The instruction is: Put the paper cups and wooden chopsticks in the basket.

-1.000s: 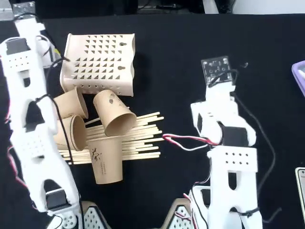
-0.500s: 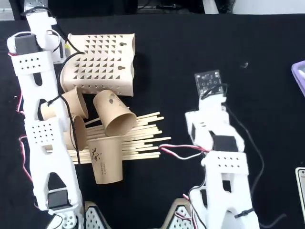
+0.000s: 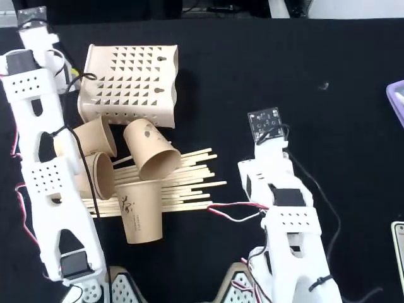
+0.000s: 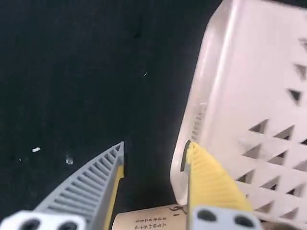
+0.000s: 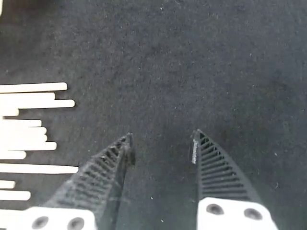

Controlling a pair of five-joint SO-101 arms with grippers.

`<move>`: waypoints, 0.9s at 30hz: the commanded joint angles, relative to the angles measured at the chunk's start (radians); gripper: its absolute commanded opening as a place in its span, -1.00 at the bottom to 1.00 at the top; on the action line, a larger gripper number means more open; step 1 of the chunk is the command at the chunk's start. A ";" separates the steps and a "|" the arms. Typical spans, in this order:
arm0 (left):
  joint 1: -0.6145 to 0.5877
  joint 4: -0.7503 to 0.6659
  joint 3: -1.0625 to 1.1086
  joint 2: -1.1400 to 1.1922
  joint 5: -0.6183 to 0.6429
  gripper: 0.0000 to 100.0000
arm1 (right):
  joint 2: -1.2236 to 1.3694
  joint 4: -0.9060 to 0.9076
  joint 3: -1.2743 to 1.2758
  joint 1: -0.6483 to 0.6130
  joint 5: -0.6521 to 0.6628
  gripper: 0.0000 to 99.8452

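Observation:
The perforated cream basket (image 3: 129,82) lies on its side at the back left of the black table. Several paper cups lie toppled in front of it: one by the basket (image 3: 95,136), one on the sticks (image 3: 151,150), one nearer the front (image 3: 140,211). Under them spreads a pile of wooden chopsticks (image 3: 186,180). My left gripper (image 4: 154,146) is open beside the basket's end wall (image 4: 230,96), its yellow finger (image 4: 204,175) close to that wall, a cup (image 4: 148,221) just below. My right gripper (image 5: 162,138) is open over bare cloth, the chopstick ends (image 5: 36,101) beside it.
The left arm (image 3: 38,158) runs along the table's left side, the right arm (image 3: 278,189) stands right of the pile. A purple object (image 3: 398,101) and a white item (image 3: 399,243) sit at the right edge. Black cloth lies bare at the back right.
The right arm has shifted left and toward the front, closer to the chopstick ends. The left arm swung toward the basket, then back to the left; the basket shifted slightly.

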 commanded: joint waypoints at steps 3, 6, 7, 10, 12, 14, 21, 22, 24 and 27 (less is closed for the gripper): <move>-0.019 -0.032 0.022 0.009 -0.002 -0.58 | -0.028 -0.025 0.005 -0.017 -0.003 -0.61; -0.028 -0.043 0.002 0.069 -0.002 -0.58 | -0.031 -0.026 0.013 -0.018 -0.002 -0.61; -0.031 -0.043 -0.019 0.080 0.000 -0.58 | -0.028 -0.026 0.013 -0.018 -0.002 -0.61; -0.050 -0.032 -0.114 0.092 0.005 -0.58 | -0.027 -0.044 0.018 -0.018 -0.002 -0.61; -0.056 -0.032 -0.174 0.083 0.006 -0.58 | -0.027 -0.069 0.033 -0.018 -0.002 -0.61; -0.056 -0.020 -0.259 0.081 0.008 -0.58 | -0.027 -0.095 0.048 -0.018 -0.002 -0.61; 0.031 0.040 -0.180 -0.005 0.003 -0.57 | -0.027 -0.115 0.059 -0.018 -0.002 -0.61; 0.042 0.038 -0.170 -0.005 0.002 -0.57 | -0.027 -0.114 0.059 -0.018 -0.002 -0.61; 0.056 0.035 -0.148 -0.005 0.000 -0.57 | -0.027 -0.112 0.059 -0.018 -0.002 -0.61; 0.070 0.035 -0.107 0.017 0.000 -0.57 | -0.027 -0.112 0.059 -0.018 -0.002 -0.61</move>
